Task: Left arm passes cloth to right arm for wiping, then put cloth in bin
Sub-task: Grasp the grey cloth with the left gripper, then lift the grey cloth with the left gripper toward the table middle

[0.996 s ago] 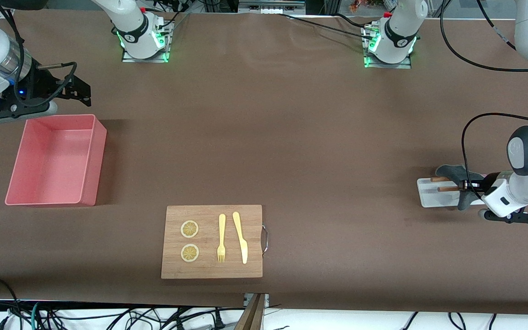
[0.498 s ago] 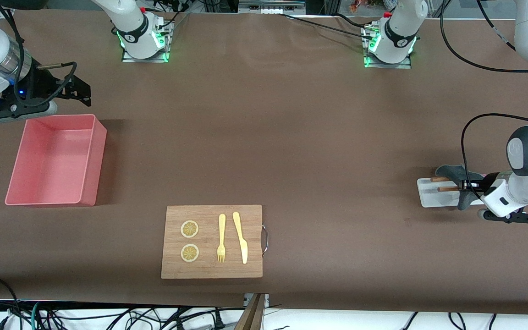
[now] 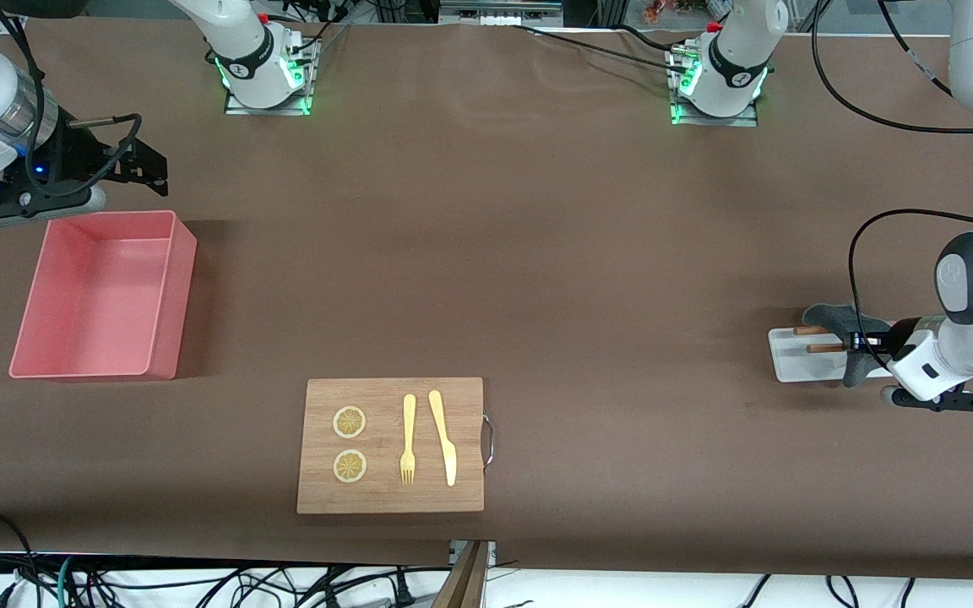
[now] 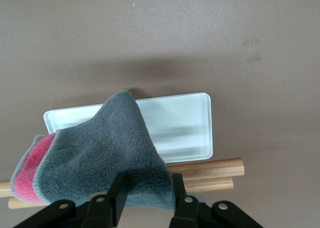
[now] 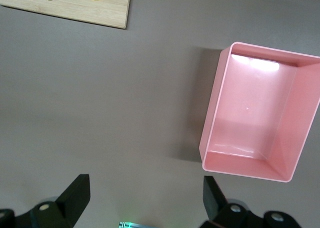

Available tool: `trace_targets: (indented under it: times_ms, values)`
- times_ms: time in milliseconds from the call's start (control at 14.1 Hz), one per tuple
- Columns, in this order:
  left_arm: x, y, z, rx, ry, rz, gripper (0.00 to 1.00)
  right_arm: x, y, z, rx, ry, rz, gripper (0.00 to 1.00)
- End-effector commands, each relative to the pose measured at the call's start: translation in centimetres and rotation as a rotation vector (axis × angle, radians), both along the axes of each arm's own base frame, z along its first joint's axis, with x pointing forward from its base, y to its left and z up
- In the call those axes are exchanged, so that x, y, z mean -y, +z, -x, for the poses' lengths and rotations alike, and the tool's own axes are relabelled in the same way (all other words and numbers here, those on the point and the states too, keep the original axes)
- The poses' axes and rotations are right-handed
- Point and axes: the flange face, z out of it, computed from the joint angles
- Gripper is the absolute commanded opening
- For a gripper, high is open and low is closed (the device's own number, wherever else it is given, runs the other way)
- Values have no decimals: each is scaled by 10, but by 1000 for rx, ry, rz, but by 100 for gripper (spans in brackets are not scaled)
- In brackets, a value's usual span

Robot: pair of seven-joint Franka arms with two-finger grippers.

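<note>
grey cloth [image 4: 107,155], pink on one folded edge, draping over two wooden sticks [image 4: 212,166] and a small white tray [image 4: 182,125] at the left arm's end of the table. not yet pinched, its lower edge between the part-open fingers [image 4: 118,190] of the left gripper [image 4: 146,195], hanging low over the tray. sitting well apart from the pink bin [image 3: 102,295] at the right arm's end. right gripper [image 3: 144,162] waiting in the air just beside the bin's farther wall, fingers [image 5: 75,195] spread wide and gripping nothing. lying nearer the front camera, between the two ends: a wooden cutting board [image 3: 391,498] carrying two lemon slices [image 3: 349,421], a yellow fork [image 3: 408,438] and a yellow knife [image 3: 443,436].
</note>
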Motion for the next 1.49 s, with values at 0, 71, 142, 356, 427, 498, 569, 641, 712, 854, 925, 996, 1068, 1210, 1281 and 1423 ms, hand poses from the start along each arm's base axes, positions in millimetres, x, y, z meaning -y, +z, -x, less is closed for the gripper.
trace_targets:
  times_ms: [0,71,142,356,427,498,569,641,712,854,925,996,1068,1210,1281,1423]
  values:
    - [3,4,0,-1,11,18,44,0,6,-1,0,9,-17,100]
    - [0,3,0,-3,13,17,44,1,6,-1,-2,8,-17,100]
    - [-1,0,1,-6,14,18,44,0,7,-1,1,8,-17,100]
    - [-1,-4,2,-13,15,21,44,0,6,-1,0,8,-17,100]
    - [-2,-6,2,-14,17,21,41,0,6,-1,0,8,-17,100]
    - [-3,-12,2,-23,18,23,41,0,6,-1,0,8,-17,100]
    - [-5,-16,3,-26,22,25,41,0,6,-1,0,8,-17,100]
    - [-10,-16,4,-27,33,32,38,0,6,-1,-2,9,-17,100]
    - [-9,-14,3,-24,32,32,32,1,6,-1,-2,9,-17,100]
    - [-7,-11,2,-19,30,30,18,0,6,-1,-2,9,-17,100]
    - [-8,-9,1,-16,34,31,4,0,5,-1,-3,9,-17,100]
    - [-9,-8,2,-14,34,31,0,1,6,0,-4,9,-17,100]
    - [-10,-7,2,-14,34,31,0,0,6,-1,-2,9,-17,100]
    - [-6,-1,2,-12,30,30,0,1,6,-1,-2,9,-17,100]
    - [-5,8,3,-12,29,29,0,0,5,-1,-3,9,-17,100]
    - [0,27,4,-7,30,26,0,1,5,-1,-3,8,-17,100]
